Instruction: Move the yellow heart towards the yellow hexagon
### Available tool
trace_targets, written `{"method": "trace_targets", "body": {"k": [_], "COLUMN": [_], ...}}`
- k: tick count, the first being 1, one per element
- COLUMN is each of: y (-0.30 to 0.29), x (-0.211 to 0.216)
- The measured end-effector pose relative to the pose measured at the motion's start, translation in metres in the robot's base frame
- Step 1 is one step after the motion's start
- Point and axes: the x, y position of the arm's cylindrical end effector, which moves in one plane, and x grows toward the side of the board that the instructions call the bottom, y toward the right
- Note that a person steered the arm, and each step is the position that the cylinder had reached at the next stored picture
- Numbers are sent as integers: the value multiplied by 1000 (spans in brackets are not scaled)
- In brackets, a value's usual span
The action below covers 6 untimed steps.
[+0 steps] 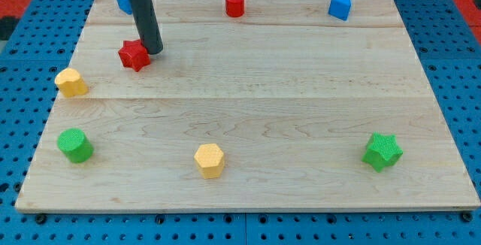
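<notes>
Camera view is showing my tip (152, 50), a plain rod end with nothing to open and holding nothing, sitting on the wooden board (301, 102) and touching the right side of the red star (134, 55). Behind the rod, a blue block (122, 1) is peeking out near the top-left corner. Lying near the left edge is the yellow heart (71, 83), with a green cylinder (75, 145) below it. Sitting near the bottom edge, well apart from the heart, is the yellow hexagon (210, 160). Resting along the top are a red cylinder (235, 4) and a blue triangular block (340, 7); a green star (382, 152) is lying at the lower right.
</notes>
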Motion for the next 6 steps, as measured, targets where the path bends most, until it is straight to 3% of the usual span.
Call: {"method": "trace_targets", "body": {"k": [2, 3, 4, 5, 6], "y": [-92, -150, -153, -153, -128], "x": [-24, -17, 8, 74, 84]}}
